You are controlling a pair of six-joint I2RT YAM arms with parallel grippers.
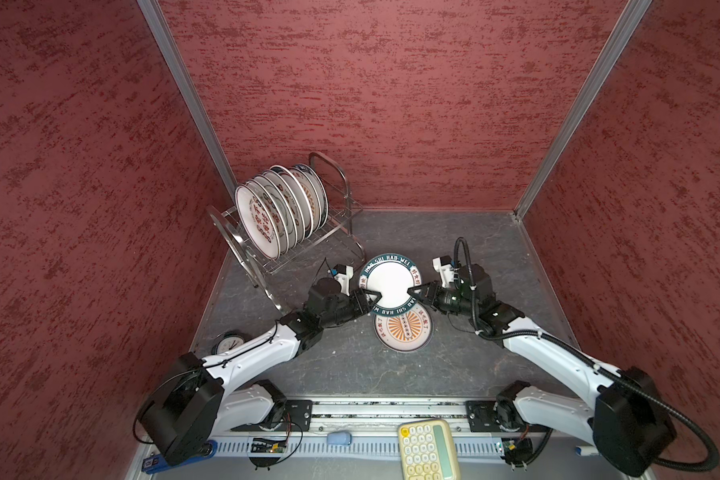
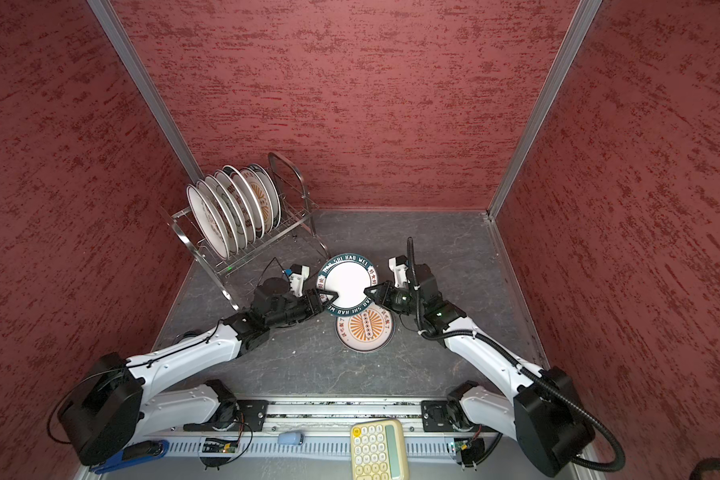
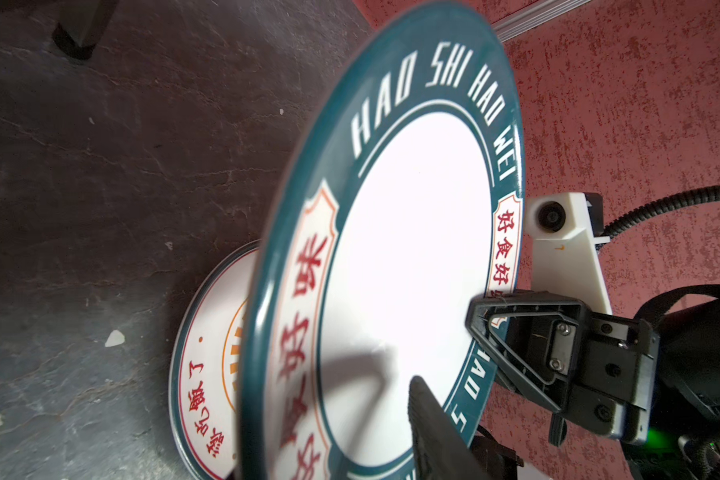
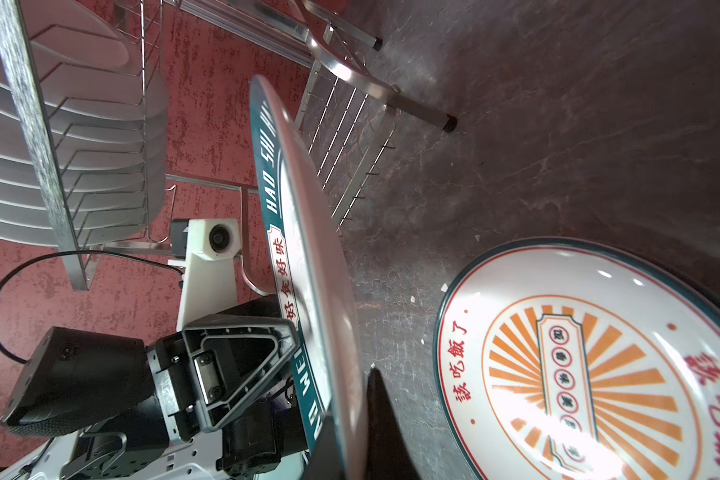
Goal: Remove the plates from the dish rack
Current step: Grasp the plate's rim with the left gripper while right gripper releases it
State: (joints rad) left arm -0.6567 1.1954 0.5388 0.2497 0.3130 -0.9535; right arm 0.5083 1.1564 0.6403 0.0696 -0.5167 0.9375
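A white plate with a dark teal lettered rim (image 1: 389, 282) (image 2: 348, 280) hangs tilted above the tabletop between both arms. My right gripper (image 1: 412, 291) (image 2: 368, 291) is shut on its right rim; the right wrist view shows a finger on each face of the plate (image 4: 304, 257). My left gripper (image 1: 375, 297) (image 2: 332, 296) straddles the left rim. One finger (image 3: 429, 415) lies over the white face (image 3: 404, 257); the other is hidden beneath. An orange sunburst plate (image 1: 404, 328) (image 4: 591, 365) lies flat below. Several plates (image 1: 279, 208) (image 2: 233, 203) stand in the dish rack (image 1: 333, 166) at the back left.
A small round alarm clock (image 1: 229, 343) sits by the left arm, partly hidden. A pale yellow calculator (image 1: 427, 451) and a small blue object (image 1: 339, 438) lie on the front rail. Red walls close in on three sides. The rack's legs (image 4: 449, 122) stand close behind the held plate.
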